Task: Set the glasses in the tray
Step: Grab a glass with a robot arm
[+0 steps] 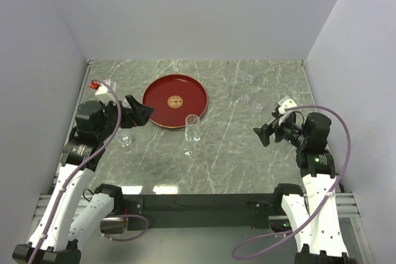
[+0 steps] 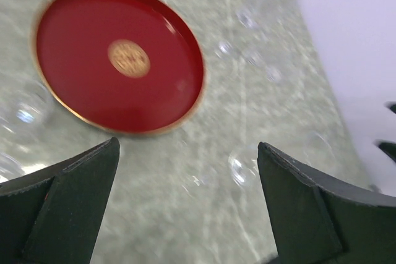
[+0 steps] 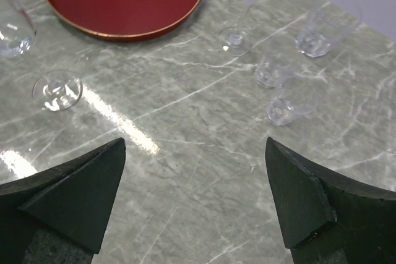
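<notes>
L gripper point(image 2: 187, 153): fingers spread, empty; tray point(image 2: 74, 91) beyond tips. R gripper point(image 3: 195, 149): spread, empty; glasses point(image 3: 281, 110) beyond tips.

Through the left wrist camera everything is smeared. The glasses point(image 2: 244, 168) are only pale rings on the table point(image 2: 185, 214), so I can't tell their kinds. From above, the far-right glasses point(image 1: 249, 79) are too faint to make out. On the right wrist view the top edge cuts the tray point(image 3: 124, 10) and the bowl of a stemmed glass point(image 3: 235, 36). Another glass point(image 3: 15, 32) is clipped at the left edge.
</notes>
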Robot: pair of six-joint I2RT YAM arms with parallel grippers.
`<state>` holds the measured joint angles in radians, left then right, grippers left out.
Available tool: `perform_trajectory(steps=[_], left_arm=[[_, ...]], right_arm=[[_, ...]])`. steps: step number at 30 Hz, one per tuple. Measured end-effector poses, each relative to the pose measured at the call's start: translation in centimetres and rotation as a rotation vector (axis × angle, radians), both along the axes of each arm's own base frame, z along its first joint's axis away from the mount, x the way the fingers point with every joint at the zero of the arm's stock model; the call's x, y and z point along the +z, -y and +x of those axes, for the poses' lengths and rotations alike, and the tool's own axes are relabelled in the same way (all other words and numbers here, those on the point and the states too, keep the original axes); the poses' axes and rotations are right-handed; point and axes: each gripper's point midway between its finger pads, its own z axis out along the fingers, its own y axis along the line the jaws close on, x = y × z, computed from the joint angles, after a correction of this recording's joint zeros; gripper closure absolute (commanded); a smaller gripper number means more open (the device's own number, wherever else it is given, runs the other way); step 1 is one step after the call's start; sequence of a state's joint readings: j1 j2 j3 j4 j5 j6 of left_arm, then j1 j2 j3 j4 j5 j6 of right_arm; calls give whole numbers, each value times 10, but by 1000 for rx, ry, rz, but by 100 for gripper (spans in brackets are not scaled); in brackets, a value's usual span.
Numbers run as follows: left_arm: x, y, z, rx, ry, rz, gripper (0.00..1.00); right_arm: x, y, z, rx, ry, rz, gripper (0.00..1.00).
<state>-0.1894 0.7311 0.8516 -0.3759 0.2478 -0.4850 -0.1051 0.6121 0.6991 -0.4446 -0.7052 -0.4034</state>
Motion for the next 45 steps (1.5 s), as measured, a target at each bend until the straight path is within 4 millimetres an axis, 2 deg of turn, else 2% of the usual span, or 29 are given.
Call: perform_trajectory(steps=[3,9,16,19,25,31,36,45], left_arm=[[-6,11,-17,-51,-79,-66,0],[-12,30,-42,-139,-234,-176,6],[17,51,-46,-212,-285,-259,11],[29,69,-49,-258,-301,-256,14],[33,104,-49,-273,-360,-162,21],[16,124,-46,-228,-425,-26,36],[3,135,-47,-192,-456,87,44],[0,143,-37,-131,-455,194,48]], right_arm=[[-8,-3,-1,27,-27,0,0],[-13,-5,-1,46,-42,2,0],[-16,-6,-2,49,-48,2,0],[-16,-6,-2,49,-48,2,0],[-16,-6,-3,48,-44,1,0],[-14,-5,-3,46,-36,-1,0],[-18,-5,-4,46,-45,0,0],[-18,-5,-5,45,-43,0,0]])
